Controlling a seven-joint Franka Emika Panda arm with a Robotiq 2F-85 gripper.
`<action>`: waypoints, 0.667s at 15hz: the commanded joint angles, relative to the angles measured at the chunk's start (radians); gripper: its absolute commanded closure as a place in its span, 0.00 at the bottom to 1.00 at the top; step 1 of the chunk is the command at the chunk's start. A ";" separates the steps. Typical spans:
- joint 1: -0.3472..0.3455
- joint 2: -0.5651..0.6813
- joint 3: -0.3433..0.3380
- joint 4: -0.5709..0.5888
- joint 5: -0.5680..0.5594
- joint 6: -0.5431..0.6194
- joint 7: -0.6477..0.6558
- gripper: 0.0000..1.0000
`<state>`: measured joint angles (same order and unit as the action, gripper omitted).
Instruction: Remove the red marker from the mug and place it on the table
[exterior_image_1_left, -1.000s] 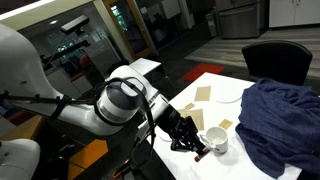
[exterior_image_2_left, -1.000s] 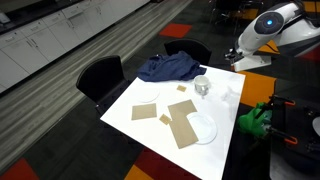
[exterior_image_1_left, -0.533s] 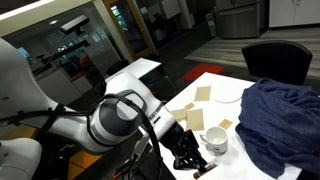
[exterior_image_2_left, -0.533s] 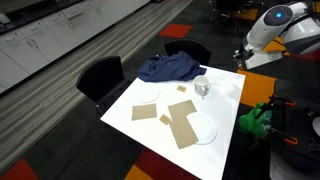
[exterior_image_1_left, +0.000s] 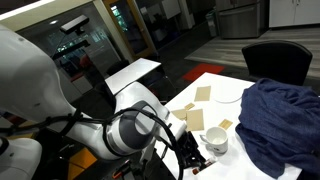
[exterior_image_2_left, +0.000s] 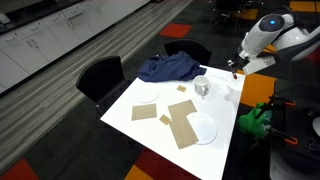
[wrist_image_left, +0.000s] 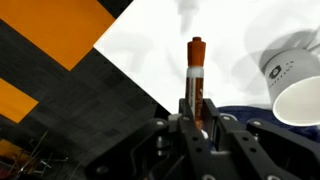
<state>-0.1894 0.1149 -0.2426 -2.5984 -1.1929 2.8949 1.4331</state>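
Observation:
My gripper (wrist_image_left: 197, 108) is shut on the red marker (wrist_image_left: 196, 65), which sticks out from between the fingers with its tip over the white table (wrist_image_left: 150, 40). The white mug (wrist_image_left: 295, 85) stands to the right of the marker, apart from it. In an exterior view the gripper (exterior_image_1_left: 190, 158) is beside the mug (exterior_image_1_left: 215, 140), near the table's edge. In an exterior view the gripper (exterior_image_2_left: 233, 66) hangs over the table's far corner, past the mug (exterior_image_2_left: 201, 87).
A dark blue cloth (exterior_image_2_left: 168, 68) lies heaped at one end of the table (exterior_image_2_left: 225, 105), also in an exterior view (exterior_image_1_left: 275, 115). Two white plates (exterior_image_2_left: 203, 128) (exterior_image_2_left: 147, 99) and brown cardboard pieces (exterior_image_2_left: 183, 125) lie on it. Black chairs (exterior_image_2_left: 100, 75) stand around. A green object (exterior_image_2_left: 255, 118) sits beside the table.
The arm has lowered the gripper beside the mug, with the marker held in it.

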 joint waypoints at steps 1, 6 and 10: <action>-0.025 0.138 0.023 0.061 0.139 0.045 -0.201 0.96; -0.067 0.272 0.107 0.155 0.384 -0.020 -0.440 0.96; -0.018 0.352 0.088 0.240 0.626 -0.066 -0.647 0.96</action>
<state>-0.2417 0.4158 -0.1381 -2.4260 -0.7225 2.8759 0.9340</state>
